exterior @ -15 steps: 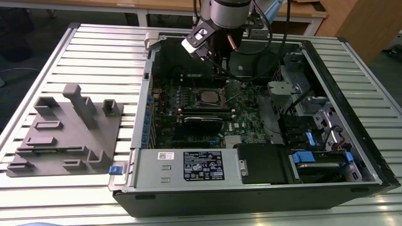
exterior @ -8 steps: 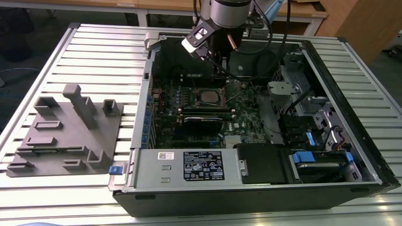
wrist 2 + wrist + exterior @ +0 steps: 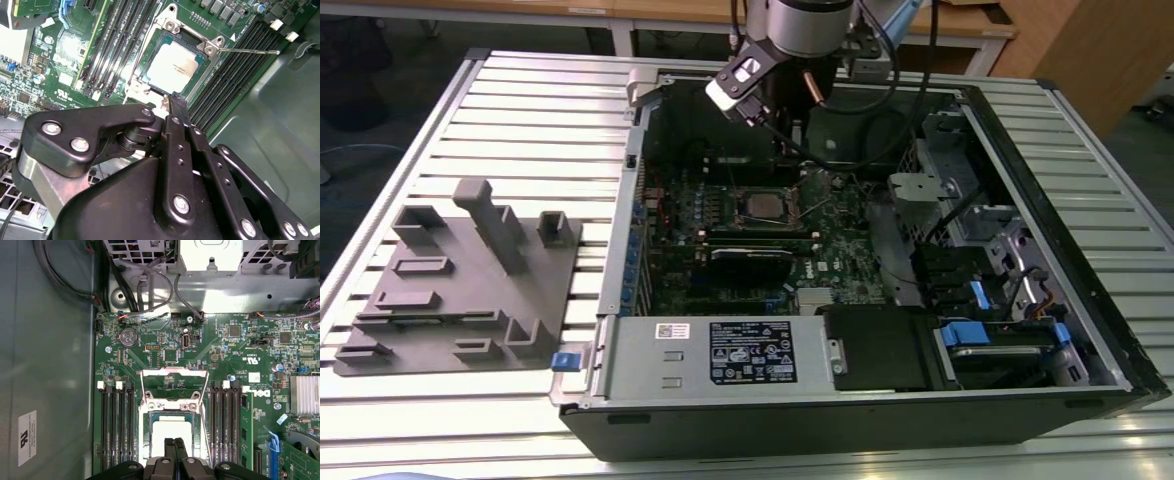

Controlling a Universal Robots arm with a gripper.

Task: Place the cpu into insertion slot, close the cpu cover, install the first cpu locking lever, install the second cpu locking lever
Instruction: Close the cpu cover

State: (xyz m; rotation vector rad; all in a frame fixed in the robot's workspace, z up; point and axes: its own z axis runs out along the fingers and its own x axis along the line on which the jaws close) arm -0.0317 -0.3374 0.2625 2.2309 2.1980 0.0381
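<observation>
The cpu (image 3: 172, 67) (image 3: 172, 432) lies with its silver-grey top up in the insertion slot (image 3: 767, 205) on the green motherboard. The cpu cover (image 3: 205, 47) (image 3: 172, 405) looks to be standing open beside it as a silver frame. One thin locking lever (image 3: 250, 50) sticks out sideways over the memory slots; in the first wrist view thin rods (image 3: 142, 390) run along both sides of the socket. My gripper (image 3: 176, 105) (image 3: 174, 445) (image 3: 787, 150) hovers just above the socket's edge. It is shut, fingertips together, with nothing between them.
Long black memory slots (image 3: 117, 425) flank the socket on both sides. The open case wall (image 3: 640, 170), cables (image 3: 150, 285), a power supply (image 3: 720, 350) and blue-tabbed drive bays (image 3: 987, 330) ring the board. A grey fixture block (image 3: 454, 280) sits on the table at the exterior view's left.
</observation>
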